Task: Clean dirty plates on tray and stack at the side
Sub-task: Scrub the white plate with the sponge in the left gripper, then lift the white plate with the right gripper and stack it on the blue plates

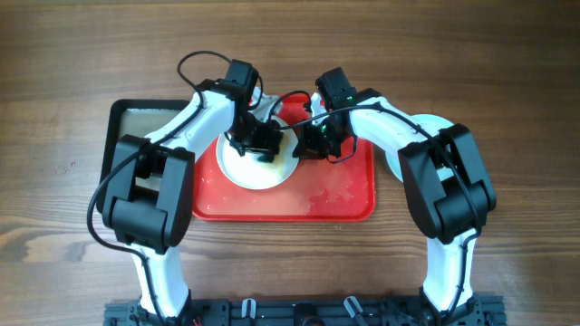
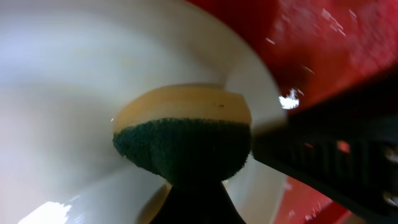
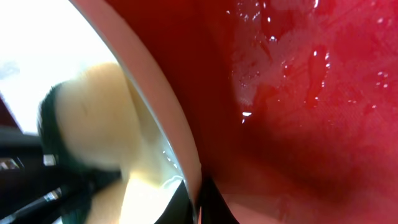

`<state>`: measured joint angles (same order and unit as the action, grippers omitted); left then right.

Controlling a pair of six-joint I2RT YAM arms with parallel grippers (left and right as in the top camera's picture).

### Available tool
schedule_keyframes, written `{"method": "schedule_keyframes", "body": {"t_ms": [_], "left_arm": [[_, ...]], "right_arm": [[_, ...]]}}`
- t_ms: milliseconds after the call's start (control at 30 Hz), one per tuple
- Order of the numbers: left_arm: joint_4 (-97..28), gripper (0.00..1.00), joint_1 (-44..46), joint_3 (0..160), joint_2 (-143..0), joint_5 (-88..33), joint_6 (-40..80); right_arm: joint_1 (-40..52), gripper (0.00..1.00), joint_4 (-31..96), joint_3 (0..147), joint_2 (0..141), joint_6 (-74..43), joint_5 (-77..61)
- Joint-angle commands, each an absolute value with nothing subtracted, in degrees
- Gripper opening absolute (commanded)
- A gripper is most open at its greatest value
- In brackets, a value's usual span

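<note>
A white plate (image 1: 258, 167) lies on the wet red tray (image 1: 335, 195). My left gripper (image 1: 260, 140) is shut on a yellow sponge with a green scouring side (image 2: 185, 134) and presses it onto the plate's face (image 2: 62, 93). My right gripper (image 1: 308, 145) is shut on the plate's right rim (image 3: 186, 155), one finger above and one below it. The sponge also shows in the right wrist view (image 3: 87, 130). A pale aqua plate (image 1: 435, 122) lies off the tray at the right, partly hidden by my right arm. I cannot see a third plate.
A black tray (image 1: 127, 118) lies to the left of the red tray, partly under my left arm. Water beads and foam cover the red tray's floor (image 3: 298, 93). Bare wooden table (image 1: 54, 181) surrounds both trays.
</note>
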<state>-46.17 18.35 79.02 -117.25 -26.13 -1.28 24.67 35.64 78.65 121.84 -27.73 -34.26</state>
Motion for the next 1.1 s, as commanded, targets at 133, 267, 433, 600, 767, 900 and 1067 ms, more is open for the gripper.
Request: {"method": "schedule_keyframes", "body": {"t_ms": [133,267,433,600,767,900,1067], "left_arm": [[-41.0,0.04,17.4,79.9,-118.5,-6.8,6.5],[-42.2,0.04,16.8,79.9,-118.5,24.9,27.6],[-52.9,0.04,17.0,79.9,-118.5,7.5,19.8],[-57.6,0.04,17.0,79.9,-118.5,-29.4,-7.0],[-46.3,0.04,17.0,79.9,-118.5,-21.8,-0.6],[-40.6,0.04,17.0,80.0,-118.5,20.7,24.2],[-52.3,0.04,16.6,85.4,-118.1,31.3,28.0]], "right_arm": [[25.3,0.04,35.4,77.9,123.4,-26.1,-35.7],[25.3,0.04,35.2,77.9,123.4,-26.0,-35.7],[25.3,0.04,34.7,77.9,123.4,-26.0,-35.7],[25.3,0.04,34.4,77.9,123.4,-25.9,-35.7],[25.3,0.04,34.4,77.9,123.4,-25.9,-35.7],[25.3,0.04,34.6,77.9,123.4,-25.9,-35.7],[25.2,0.04,33.9,78.0,123.4,-26.1,-35.7]]}}
